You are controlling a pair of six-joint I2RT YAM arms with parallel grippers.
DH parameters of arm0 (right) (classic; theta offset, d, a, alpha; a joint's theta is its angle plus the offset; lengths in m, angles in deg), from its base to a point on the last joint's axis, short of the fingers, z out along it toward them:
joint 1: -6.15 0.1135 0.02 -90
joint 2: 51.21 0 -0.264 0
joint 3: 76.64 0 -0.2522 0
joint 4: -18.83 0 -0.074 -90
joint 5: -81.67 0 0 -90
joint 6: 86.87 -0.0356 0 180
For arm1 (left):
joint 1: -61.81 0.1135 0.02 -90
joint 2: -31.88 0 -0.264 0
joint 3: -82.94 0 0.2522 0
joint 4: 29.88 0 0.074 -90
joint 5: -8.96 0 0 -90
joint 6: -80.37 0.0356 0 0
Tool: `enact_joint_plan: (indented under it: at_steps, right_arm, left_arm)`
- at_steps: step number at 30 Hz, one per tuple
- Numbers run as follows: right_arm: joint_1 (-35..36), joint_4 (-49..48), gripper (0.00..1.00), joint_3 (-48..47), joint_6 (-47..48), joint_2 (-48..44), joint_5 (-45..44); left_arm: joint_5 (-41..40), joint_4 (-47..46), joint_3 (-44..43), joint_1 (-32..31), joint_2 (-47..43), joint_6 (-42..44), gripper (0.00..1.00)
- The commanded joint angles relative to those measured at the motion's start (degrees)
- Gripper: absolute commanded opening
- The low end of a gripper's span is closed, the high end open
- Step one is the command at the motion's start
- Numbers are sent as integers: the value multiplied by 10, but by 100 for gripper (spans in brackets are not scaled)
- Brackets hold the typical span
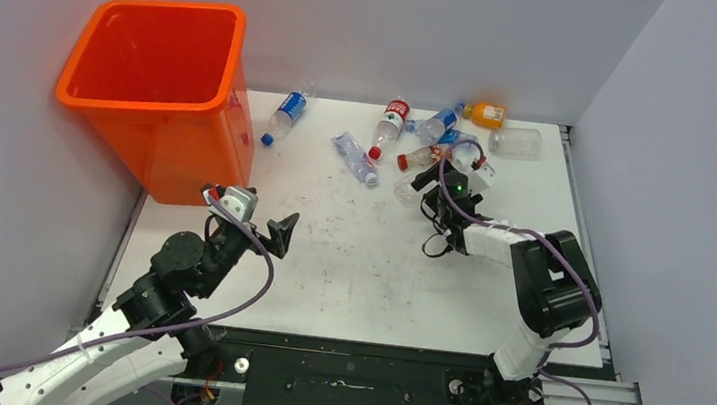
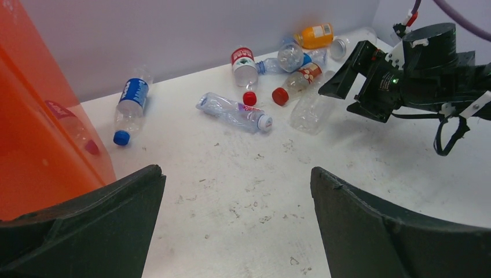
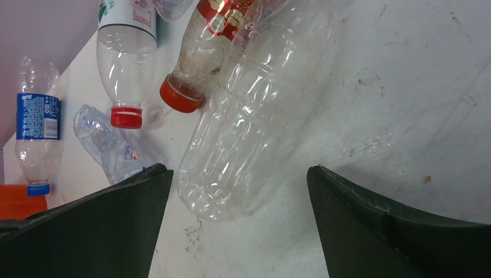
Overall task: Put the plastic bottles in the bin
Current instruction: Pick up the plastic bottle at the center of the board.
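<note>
White table (image 1: 346,282), scuffed. Orange bin (image 1: 160,91) stands upright at the far left corner, open top up.

My left gripper (image 2: 235,171) hangs high over the table just in front of the bin, fingers spread wide, gripping nothing. My right gripper (image 3: 237,168) is at the far right by the bottle cluster, fingers also spread wide. They straddle the base end of a bare clear bottle (image 3: 249,116) lying flat. Can't tell from the wrist view if either finger touches it; looks like a small gap on both sides.

The bottles all lie on the table toward the far edge, outside the bin.
- Unlabeled clear bottle (image 1: 516,142) is far right, orange bottle (image 1: 485,113) just beside it.
- Red-label bottle (image 3: 202,52), red cap, rests against the bare clear one.
- White-label bottle (image 1: 390,125), red cap, lies next to those.
- Crushed bottle (image 1: 355,158) sits nearer the middle.
- Blue-label bottle (image 1: 286,115), blue cap, lies alone, closest to the bin but apart from it.
</note>
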Motion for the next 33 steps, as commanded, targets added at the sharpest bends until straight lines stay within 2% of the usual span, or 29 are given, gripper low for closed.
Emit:
enact_joint_plan:
  at_steps: [1, 10, 14, 22, 26, 33]
  right_arm:
    - [-6, -25, 90, -62, -33, 48, -7]
    - [-20, -6, 94, -99, -74, 118, -2]
    - [-20, -18, 100, -105, -69, 142, 15]
    - [-26, -79, 67, -69, -66, 158, 42]
    - [-29, -99, 46, -50, -71, 160, 54]
    - [-33, -194, 17, 33, -69, 104, 77]
  left_arm:
    - [-39, -44, 4, -5, -10, -3, 96]
    - [-45, -44, 2, -5, -14, -8, 96]
    - [-45, -42, 2, -6, -14, -10, 97]
    - [-49, -43, 3, -7, -16, -10, 97]
    - [-49, -42, 3, -6, -13, -10, 97]
    - [-54, -40, 3, -8, -11, -8, 97]
